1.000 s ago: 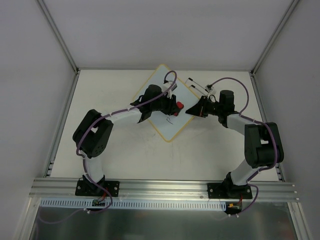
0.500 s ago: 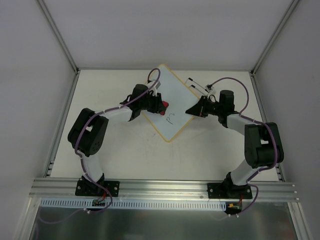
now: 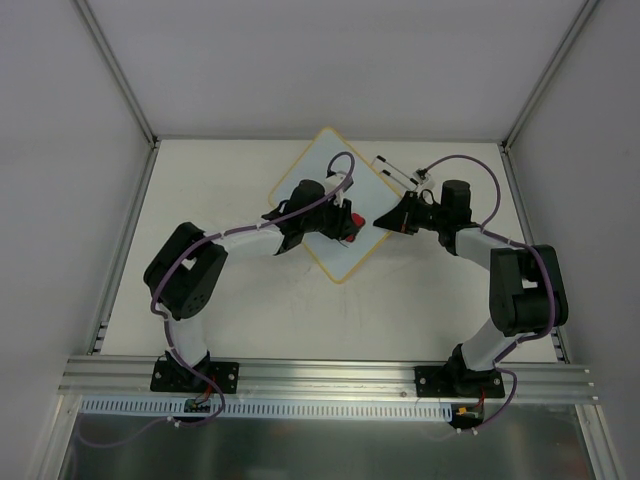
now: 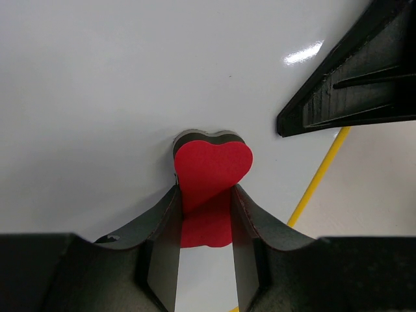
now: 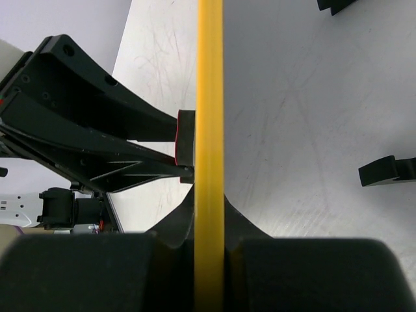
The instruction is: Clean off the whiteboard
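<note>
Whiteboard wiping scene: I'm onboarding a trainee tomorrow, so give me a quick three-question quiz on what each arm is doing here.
1. True or false: the left gripper is shut on a red heart-shaped eraser.
2. Pick one: what does the right gripper clamp? A) the eraser; B) the yellow frame of the whiteboard; C) a marker.
3. Fill in: in the left wrist view, the eraser touches the board's ____ surface.

Key: 1 true; 2 B; 3 white.
</note>
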